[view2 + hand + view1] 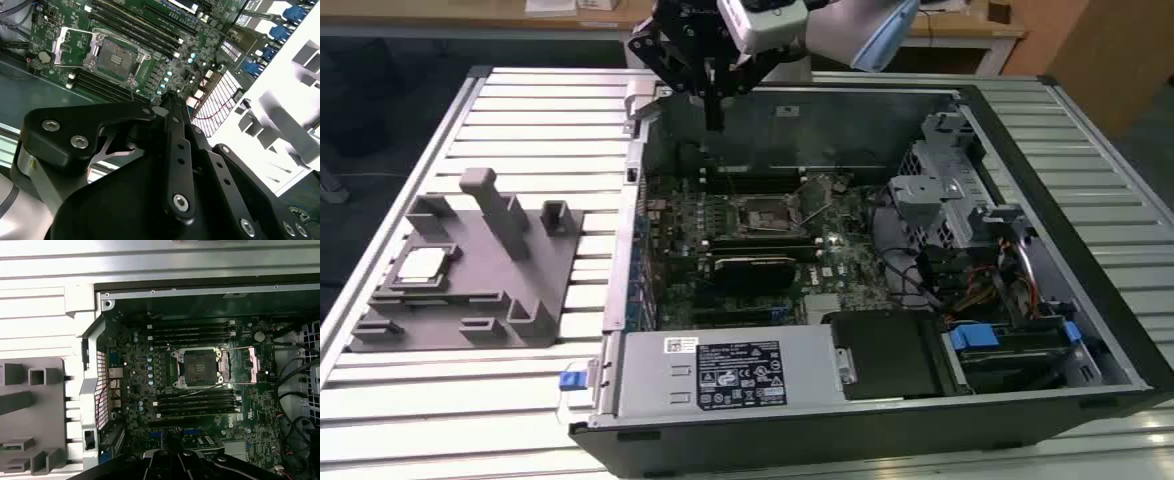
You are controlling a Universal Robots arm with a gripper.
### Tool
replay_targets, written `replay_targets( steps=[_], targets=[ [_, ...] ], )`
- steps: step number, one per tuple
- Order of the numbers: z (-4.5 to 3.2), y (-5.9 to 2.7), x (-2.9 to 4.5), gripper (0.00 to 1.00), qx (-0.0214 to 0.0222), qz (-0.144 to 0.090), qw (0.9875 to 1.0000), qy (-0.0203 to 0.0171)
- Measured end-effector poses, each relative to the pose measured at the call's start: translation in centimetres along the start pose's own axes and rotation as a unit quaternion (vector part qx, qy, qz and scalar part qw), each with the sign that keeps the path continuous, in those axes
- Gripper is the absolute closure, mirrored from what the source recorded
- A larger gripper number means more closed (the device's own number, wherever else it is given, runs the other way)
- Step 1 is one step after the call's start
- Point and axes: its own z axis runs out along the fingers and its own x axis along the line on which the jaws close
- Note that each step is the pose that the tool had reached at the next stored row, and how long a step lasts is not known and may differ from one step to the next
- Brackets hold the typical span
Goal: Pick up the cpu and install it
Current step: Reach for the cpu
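I have the hand (pixel 715 122) hanging high over the far edge of the open computer case (pixel 854 440), fingers pointing straight down. In the exterior view they read as one narrow black bar, and in the second wrist view the fingertips (pixel 166 98) meet at a single point, so I take them as together with nothing between them.

The cpu (pixel 424 263) is nowhere near the hand. It lies flat, pale metal top up, in a shallow seat on the grey fixture block (pixel 480 290), which stands on the slatted metal tabletop (pixel 520 120) at the exterior view's left, just beside the case. The block's upright posts rise behind the chip, and the chip sits near the block's outer edge, on the side away from the case.

Inside the case the green motherboard (pixel 680 210) lies flat on the bottom. The socket (pixel 767 212) is near its middle, below the hand and a little nearer the camera in the exterior view. In both wrist views the socket (pixel 117 56) shows its dark square contact field uncovered, and in the second wrist view its metal cover plate (pixel 72 45) is swung open to one side. Long black memory slots (pixel 192 332) run along two sides of it. A silver box with a white and black label (pixel 727 375) fills the near corner of the case.
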Motion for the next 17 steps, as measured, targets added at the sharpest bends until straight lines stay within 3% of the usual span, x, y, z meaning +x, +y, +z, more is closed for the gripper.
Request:
replay_targets(
  steps=[11,17],
  targets=[
    [0.00,0.00,0.01,0.89,0.0000,0.000,1.0000,0.0000],
    [-0.02,-0.05,0.59,0.89,0.0000,0.000,1.0000,0.0000]
  ],
)
